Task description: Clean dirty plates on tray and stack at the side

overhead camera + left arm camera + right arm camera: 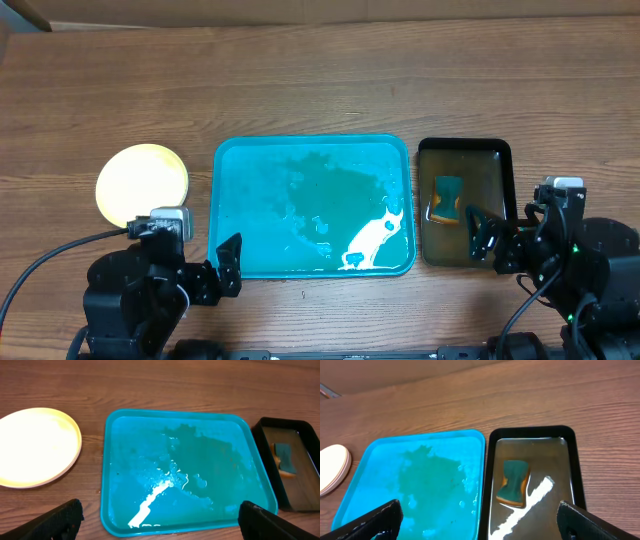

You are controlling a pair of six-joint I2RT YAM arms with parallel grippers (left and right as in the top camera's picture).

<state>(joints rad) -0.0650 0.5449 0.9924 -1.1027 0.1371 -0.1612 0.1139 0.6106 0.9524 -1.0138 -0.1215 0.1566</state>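
We see the left fingers (pixel 60 521) spread wide with nothing between them, one black tip at each lower corner of the left wrist view, touching none of the things on the wooden counter (pixel 300 80). Straight ahead of them, spanning the gap between the two tips, lies the tray (pixel 125 460), teal-blue with a raised rim. Its floor is wet, with a darker patch toward the far side, scattered droplets and a bright streak of glare near the edge closest to the fingers. Ahead and to the left of the left fingers, near the tray's left rim but apart from it, rests the pale yellow-green plate (pixel 37 447), its face looking clean. In the right wrist view its edge seems thick, as a stack might, but we cannot tell how many plates lie beneath it. The right fingers (pixel 380 520) are likewise spread wide and grip nothing. Directly ahead of them sits a narrower black tray (pixel 530 431), its long side just beside the teal tray's right rim, so the teal tray lies ahead and to the left of the right fingers. The black tray's floor is wet and glossy, and on it a sponge (pixel 514 482), green on top and orange-yellow beneath, lies flat near the middle, well clear of the right fingers.
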